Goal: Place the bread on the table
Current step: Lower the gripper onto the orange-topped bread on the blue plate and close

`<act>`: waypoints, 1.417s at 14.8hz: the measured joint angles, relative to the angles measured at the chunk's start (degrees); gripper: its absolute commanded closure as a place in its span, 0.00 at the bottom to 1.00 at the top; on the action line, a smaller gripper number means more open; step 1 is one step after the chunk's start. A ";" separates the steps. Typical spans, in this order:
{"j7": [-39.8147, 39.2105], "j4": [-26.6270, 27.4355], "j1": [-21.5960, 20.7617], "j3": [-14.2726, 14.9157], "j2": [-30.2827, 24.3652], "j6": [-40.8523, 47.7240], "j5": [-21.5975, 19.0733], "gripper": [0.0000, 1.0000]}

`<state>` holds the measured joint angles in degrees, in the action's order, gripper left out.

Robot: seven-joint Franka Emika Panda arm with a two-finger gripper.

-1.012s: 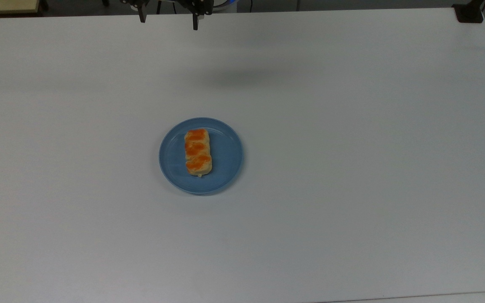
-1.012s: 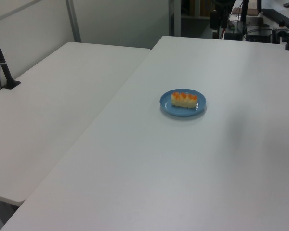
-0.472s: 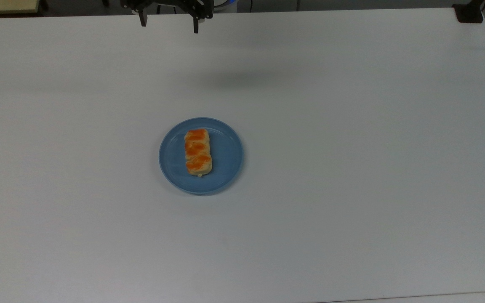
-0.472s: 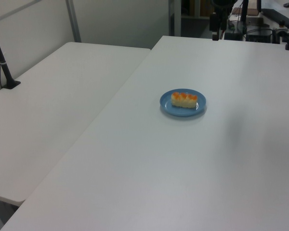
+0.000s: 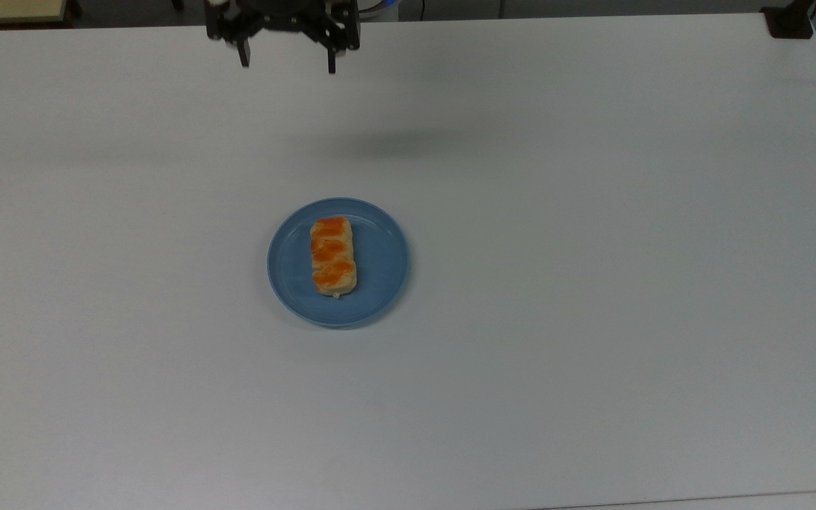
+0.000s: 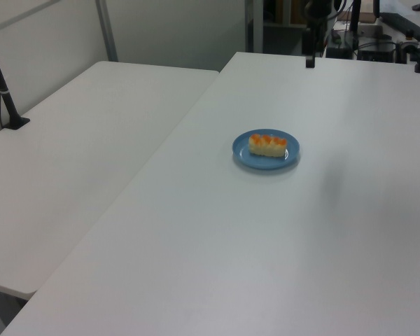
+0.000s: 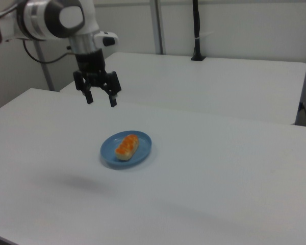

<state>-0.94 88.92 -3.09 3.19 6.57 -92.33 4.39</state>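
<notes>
Since the earlier frame, gripper (image 5: 287,65) had descended at the top view's upper left, fingers (image 5: 244,57) apart; bread (image 5: 333,256) lay untouched on plate (image 5: 380,265), worktop (image 5: 592,283).

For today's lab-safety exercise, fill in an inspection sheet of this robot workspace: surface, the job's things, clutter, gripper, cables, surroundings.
Surface: white table, smooth and bare apart from the plate.
Job's things: the bread lies on the blue plate, near the table's middle; not yet moved to the tabletop.
Clutter: nothing seen on this table.
Gripper: the gripper hangs open and empty above the far edge at the top view's top, well apart from the bread.
Cables: a dark cable loops behind the arm in the right view.
Surroundings: a second white table adjoins, with a black post standing on it; a black clamp sits at the top view's upper right corner.
</notes>
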 measured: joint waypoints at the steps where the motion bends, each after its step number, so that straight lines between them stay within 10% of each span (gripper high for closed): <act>1: -0.81 0.24 0.30 0.03 1.42 -1.63 -0.20 0.00; 19: 7.29 0.52 0.59 -3.53 23.86 -26.01 -0.97 0.00; 21: 7.40 0.51 0.66 -3.56 24.64 -27.14 -0.97 0.15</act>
<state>6.46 89.43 -2.43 -0.37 31.22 -119.46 3.42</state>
